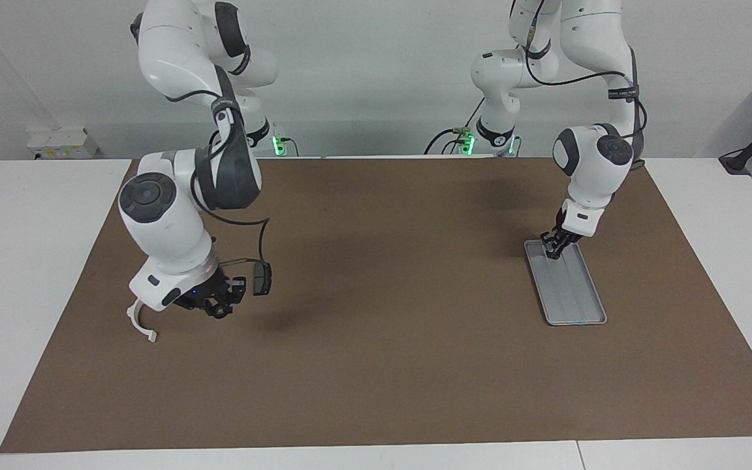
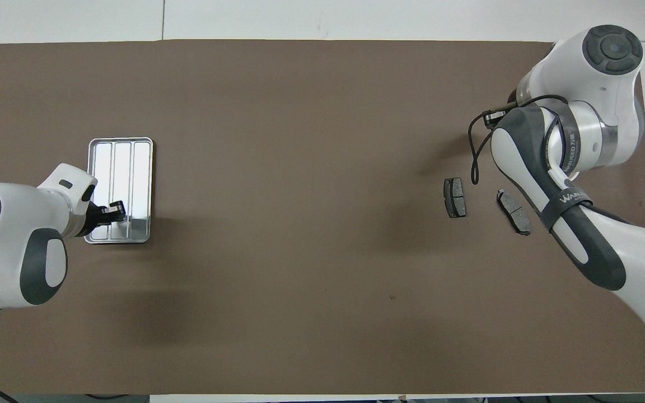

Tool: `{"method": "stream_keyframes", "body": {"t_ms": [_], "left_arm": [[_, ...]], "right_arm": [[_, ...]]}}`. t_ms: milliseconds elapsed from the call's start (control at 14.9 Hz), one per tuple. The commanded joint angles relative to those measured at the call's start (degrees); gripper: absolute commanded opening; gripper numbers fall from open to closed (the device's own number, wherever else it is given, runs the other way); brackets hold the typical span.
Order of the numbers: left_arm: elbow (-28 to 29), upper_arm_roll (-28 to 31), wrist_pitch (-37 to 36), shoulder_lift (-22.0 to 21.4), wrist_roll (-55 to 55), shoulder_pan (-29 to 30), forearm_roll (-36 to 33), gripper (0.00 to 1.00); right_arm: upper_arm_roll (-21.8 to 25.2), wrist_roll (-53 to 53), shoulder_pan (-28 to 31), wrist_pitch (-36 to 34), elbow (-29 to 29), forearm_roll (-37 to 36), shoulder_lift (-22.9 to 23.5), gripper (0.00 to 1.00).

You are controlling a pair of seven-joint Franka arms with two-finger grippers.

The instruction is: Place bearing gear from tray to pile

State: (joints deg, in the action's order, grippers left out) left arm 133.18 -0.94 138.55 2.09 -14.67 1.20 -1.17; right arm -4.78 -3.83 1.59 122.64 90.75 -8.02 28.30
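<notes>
Left tool [image 1: 553, 251] of mine sits down inside the tray [image 1: 575, 297], at the tray's robot-side end, fingertips pinched together; whatever small part sits between them I cannot make out. Under it the tray is shallow, silver-grey, with rounded corners, a raised rim and 3 ribbed lanes along its floor. My right tool [image 1: 219, 307] hangs low over the pile, at the right arm's end of the counter, and it stands open, though I cannot tell how wide. Beside it lie 2 dark grey brake pads [image 2: 454, 197] and a white half-ring bracket [image 1: 141, 323]. A brown mat [image 1: 376, 365] covers the white counter [image 1: 23, 261]; the wall [image 1: 376, 65] is plain white.
</notes>
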Motion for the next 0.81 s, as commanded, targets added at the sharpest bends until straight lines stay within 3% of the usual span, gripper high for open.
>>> {"method": "stream_keyframes", "body": {"t_ms": [0,202,538,672,739], "left_arm": [[-12.7,-0.4,-15.2,-0.3,-1.5,-0.4,2.0,0.00],[-23.9,-0.4,-22.0,2.5,-10.8,-5.7,4.9,0.00],[-25.3,-0.3,-19.2,3.3,-27.2,-20.3,2.5,0.00],[-25.8,-0.2,-18.1,5.7,-31.8,-26.0,1.5,0.00],[-26.0,-0.2,-16.7,7.7,-34.8,-28.7,0.5,0.00]], "right_arm": [[-1.0,-2.7,3.0,4.9,3.4,-1.0,0.3,0.00],[-1.0,-3.2,4.6,9.9,3.5,-1.0,4.0,0.00],[-1.0,-2.5,4.4,10.3,3.4,-0.9,5.1,0.00],[-1.0,-2.1,4.4,9.7,3.4,-0.9,5.0,0.00],[-1.0,-2.0,4.4,9.5,3.4,-0.9,4.9,0.67]]}}
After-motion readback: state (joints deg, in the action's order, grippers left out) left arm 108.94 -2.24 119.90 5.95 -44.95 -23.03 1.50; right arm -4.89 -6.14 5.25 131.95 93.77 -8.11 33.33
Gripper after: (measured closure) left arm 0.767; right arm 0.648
